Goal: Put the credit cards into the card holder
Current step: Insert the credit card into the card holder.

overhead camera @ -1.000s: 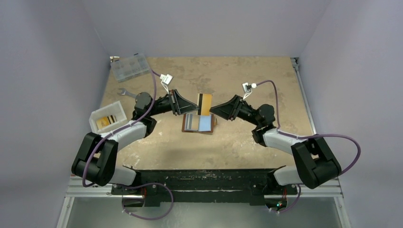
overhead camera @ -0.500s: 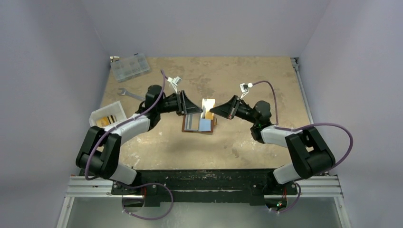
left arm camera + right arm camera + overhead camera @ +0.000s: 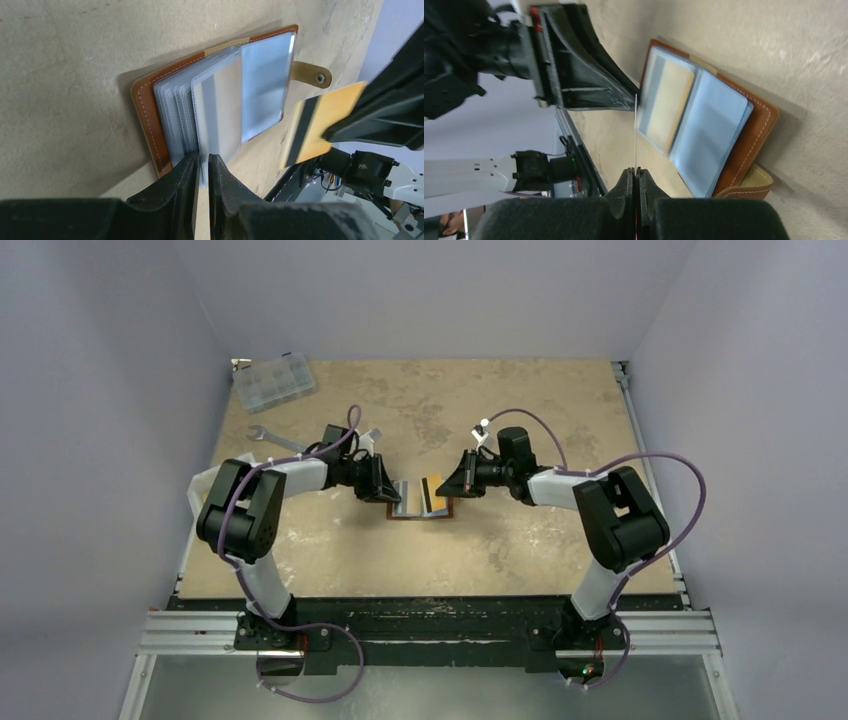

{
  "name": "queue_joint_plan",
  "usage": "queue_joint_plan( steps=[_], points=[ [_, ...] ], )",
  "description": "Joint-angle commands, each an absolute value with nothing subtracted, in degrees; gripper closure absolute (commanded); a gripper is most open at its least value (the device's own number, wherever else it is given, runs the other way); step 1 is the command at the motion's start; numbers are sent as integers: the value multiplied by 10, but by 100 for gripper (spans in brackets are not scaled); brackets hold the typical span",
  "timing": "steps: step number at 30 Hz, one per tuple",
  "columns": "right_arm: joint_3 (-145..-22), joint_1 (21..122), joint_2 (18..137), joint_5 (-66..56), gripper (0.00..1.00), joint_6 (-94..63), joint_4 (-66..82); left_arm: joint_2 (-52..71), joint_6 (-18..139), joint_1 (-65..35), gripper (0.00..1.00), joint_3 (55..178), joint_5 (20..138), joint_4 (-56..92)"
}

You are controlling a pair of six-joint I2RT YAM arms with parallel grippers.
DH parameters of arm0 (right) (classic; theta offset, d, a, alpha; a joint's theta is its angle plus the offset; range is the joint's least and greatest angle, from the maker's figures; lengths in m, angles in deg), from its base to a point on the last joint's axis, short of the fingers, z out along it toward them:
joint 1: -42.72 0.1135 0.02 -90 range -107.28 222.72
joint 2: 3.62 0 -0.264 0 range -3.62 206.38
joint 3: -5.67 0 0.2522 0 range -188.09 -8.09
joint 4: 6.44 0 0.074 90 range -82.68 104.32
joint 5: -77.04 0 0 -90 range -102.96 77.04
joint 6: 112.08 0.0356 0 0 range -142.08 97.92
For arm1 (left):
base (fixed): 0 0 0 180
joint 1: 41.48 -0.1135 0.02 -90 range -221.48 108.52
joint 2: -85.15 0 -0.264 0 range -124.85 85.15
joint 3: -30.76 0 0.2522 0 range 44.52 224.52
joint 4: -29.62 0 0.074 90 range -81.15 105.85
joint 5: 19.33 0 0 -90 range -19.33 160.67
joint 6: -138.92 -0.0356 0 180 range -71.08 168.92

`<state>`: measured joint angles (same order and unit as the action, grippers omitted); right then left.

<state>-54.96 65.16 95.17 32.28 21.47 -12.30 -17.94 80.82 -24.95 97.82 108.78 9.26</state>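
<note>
The brown card holder (image 3: 417, 514) lies open on the table, its clear sleeves fanned out (image 3: 220, 110). My left gripper (image 3: 391, 494) is slightly open around the edge of one clear sleeve (image 3: 202, 159). My right gripper (image 3: 447, 486) is shut on an orange-yellow credit card with a black stripe (image 3: 432, 494), held upright over the open holder. That card shows at the right of the left wrist view (image 3: 320, 122), and edge-on in the right wrist view (image 3: 636, 131). A light blue card (image 3: 713, 131) sits in a sleeve of the holder (image 3: 758, 131).
A clear compartmented box (image 3: 272, 380) stands at the back left. A silver wrench (image 3: 266, 435) lies behind the left arm. A corner of the white tray (image 3: 198, 483) shows past the left arm's elbow. The holder's snap strap (image 3: 311, 75) sticks out on its right side.
Both arms have reached in and dropped toward the table. The orange-yellow card came down from above the holder to its open sleeves. My left gripper moved in around a sleeve edge.
</note>
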Motion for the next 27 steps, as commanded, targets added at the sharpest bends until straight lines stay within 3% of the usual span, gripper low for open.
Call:
queue_joint_plan(
  steps=[1, 6, 12, 14, 18, 27],
  points=[
    [-573, 659, 977, 351, 100, 190, -82, -170, 792, -243, 84, 988, 1085, 103],
    [-564, 658, 994, 343, 100, 187, -85, -156, 778, -243, 79, 998, 1038, 50],
    [-545, 656, 986, 336, 100, 182, -92, -145, 768, -227, 51, 1023, 1003, 26],
    [-542, 656, 995, 343, 100, 185, -102, -166, 757, -214, 47, 1040, 990, 8],
    [-541, 657, 1004, 349, 100, 189, -114, -191, 756, -206, 46, 1048, 967, -1],
    [-526, 654, 1000, 336, 100, 196, -125, -216, 731, -202, 54, 1062, 887, -58]
  ],
)
